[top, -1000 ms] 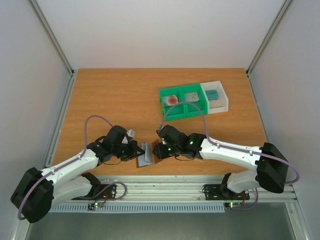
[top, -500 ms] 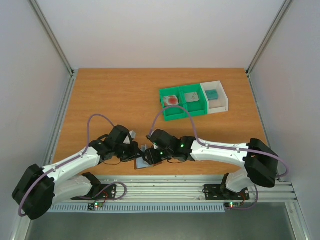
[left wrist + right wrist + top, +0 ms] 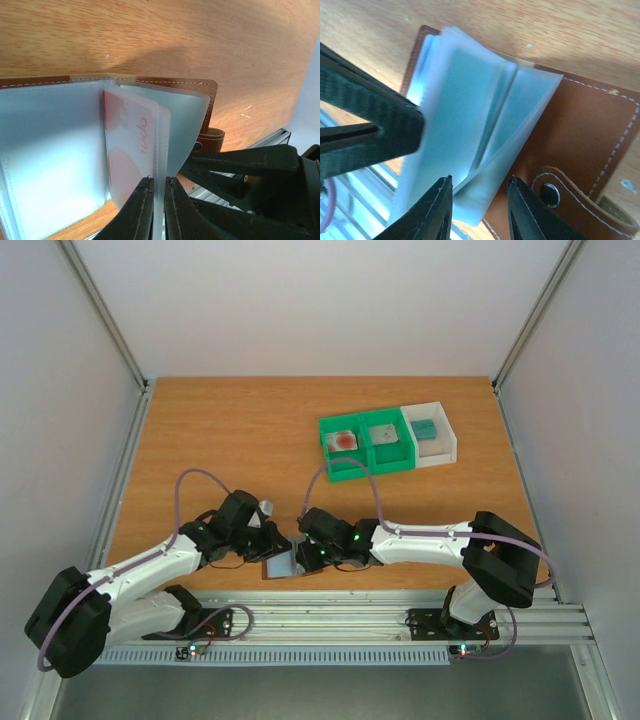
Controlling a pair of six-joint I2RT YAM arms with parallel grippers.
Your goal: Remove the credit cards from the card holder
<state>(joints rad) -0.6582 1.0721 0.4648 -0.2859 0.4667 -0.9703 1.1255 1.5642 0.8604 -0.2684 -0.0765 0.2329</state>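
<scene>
Left wrist, left claw [image 3: 158, 186] clamping card holder [image 3: 50, 150] sleeve, red card [image 3: 127, 150] inside, right claw [image 3: 479, 189] apart

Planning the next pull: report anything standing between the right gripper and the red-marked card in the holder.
The red-marked card lies inside a frosted sleeve of the card holder, so film covers it. The left gripper pinches the sleeve's edge. The right gripper, open, straddles the sleeve pages; nothing else visible intervenes.

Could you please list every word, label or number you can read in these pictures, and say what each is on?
Red lettering on the pale card in a clear sleeve of the card holder: sideways and blurred, not readable.
Cards in the trays, top view: too small to read.
Nothing else bears text.
</scene>
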